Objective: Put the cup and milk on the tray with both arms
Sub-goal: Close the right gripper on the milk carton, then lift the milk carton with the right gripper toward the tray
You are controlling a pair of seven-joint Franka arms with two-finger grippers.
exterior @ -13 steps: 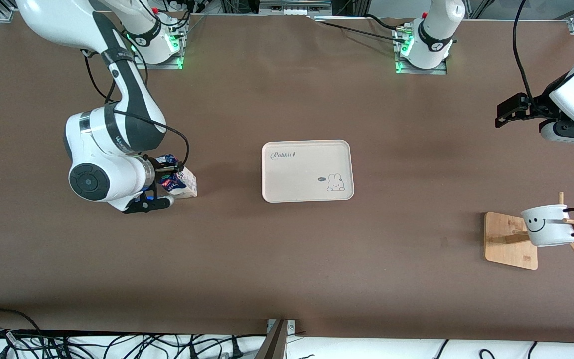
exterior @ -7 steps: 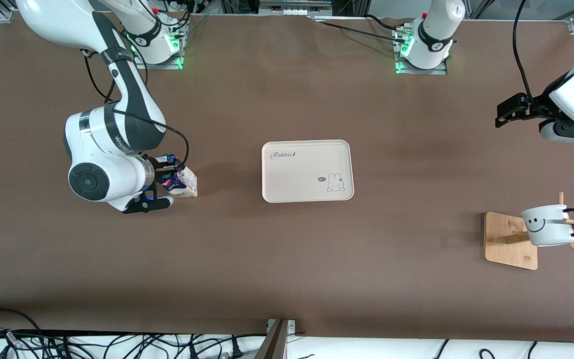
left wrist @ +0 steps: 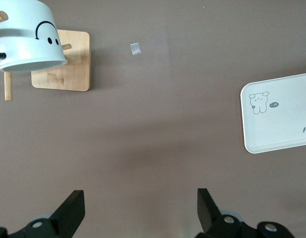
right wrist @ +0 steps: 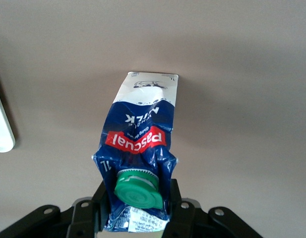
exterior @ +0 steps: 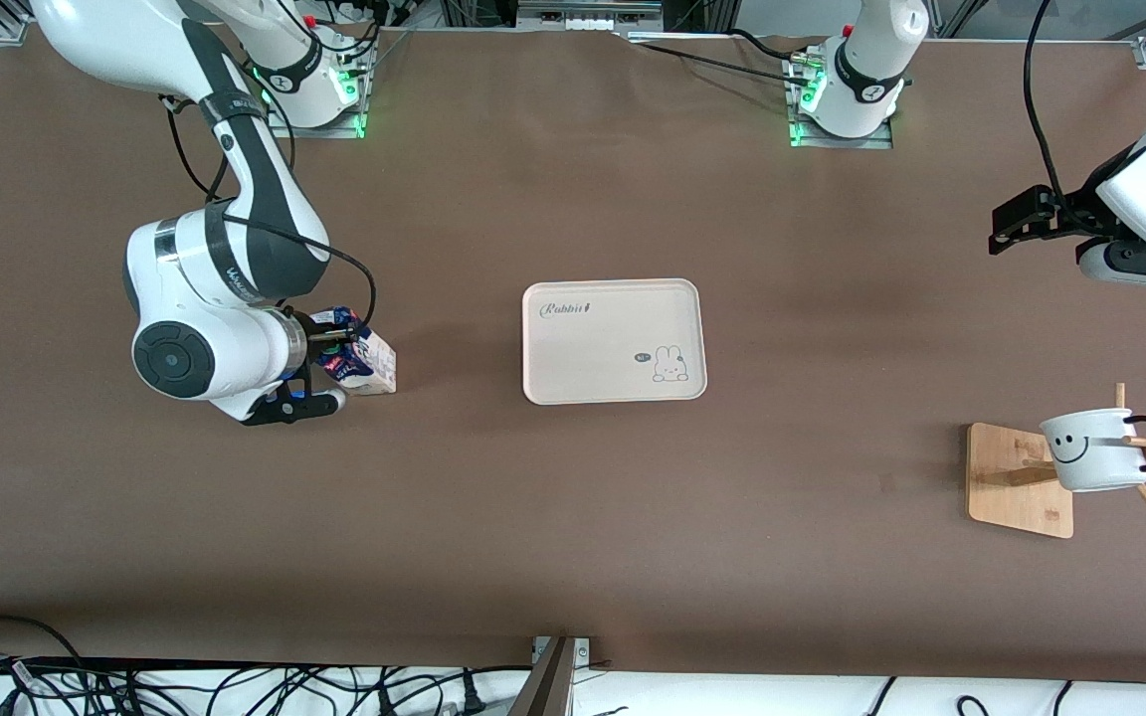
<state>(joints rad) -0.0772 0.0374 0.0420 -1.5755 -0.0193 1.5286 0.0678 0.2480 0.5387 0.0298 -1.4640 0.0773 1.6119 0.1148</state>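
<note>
The blue-and-white milk carton [exterior: 362,360] with a green cap [right wrist: 138,189] stands on the table toward the right arm's end. My right gripper [exterior: 332,343] is shut on its crumpled gable top; the black fingers [right wrist: 104,198] press both sides. The cream tray [exterior: 614,340] lies at mid-table, bare; its corner shows in the left wrist view [left wrist: 279,114]. The white smiley cup [exterior: 1095,449] hangs on the wooden rack toward the left arm's end, also seen in the left wrist view [left wrist: 26,37]. My left gripper [left wrist: 140,213] is open and empty, up over the table by that end [exterior: 1016,221].
The wooden rack [exterior: 1021,479] with pegs holds the cup; its base shows in the left wrist view [left wrist: 63,69]. A small pale scrap [left wrist: 135,48] lies on the brown table near the rack. Cables run along the table's near edge.
The right arm has shifted slightly while gripping the carton, which has barely moved. The left arm has not moved.
</note>
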